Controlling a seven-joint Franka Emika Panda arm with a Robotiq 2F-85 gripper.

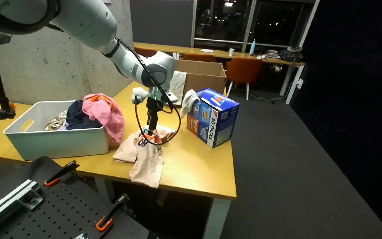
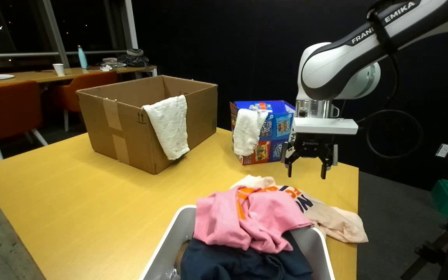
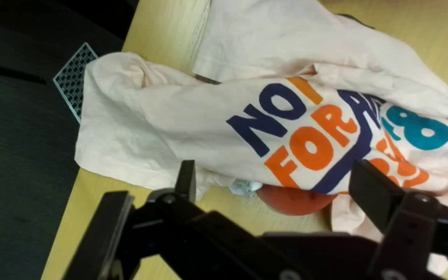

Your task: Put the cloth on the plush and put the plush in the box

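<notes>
Trainee: What is the gripper (image 2: 306,172) holding?

Instructor: Nothing. In an exterior view and in the wrist view its jaws are standing wide apart, and it is hanging over the cloth (image 3: 247,97).

Trainee: Where is the toy (image 3: 296,202) lying?

Instructor: It is lying on the table (image 1: 194,169), partly under the cloth, with a red side protruding. The cloth is lying in loose folds, one end overhanging the table edge.

Trainee: Which steps are remaining?

Instructor: Judging by that overlap, the covering step is looking complete, or nearly so. The boxing step is remaining: the box (image 1: 211,122) is standing apart from the toy, with a white rag (image 2: 247,132) hanging over its rim.

Trainee: Are the views giving the same information?

Instructor: No. The wrist view is exposing the red side of the toy; in the exterior views I am not making it out clearly. Both exterior views are showing the box, which the wrist view is leaving out. None is showing how much of the toy the cloth is hiding.
</notes>
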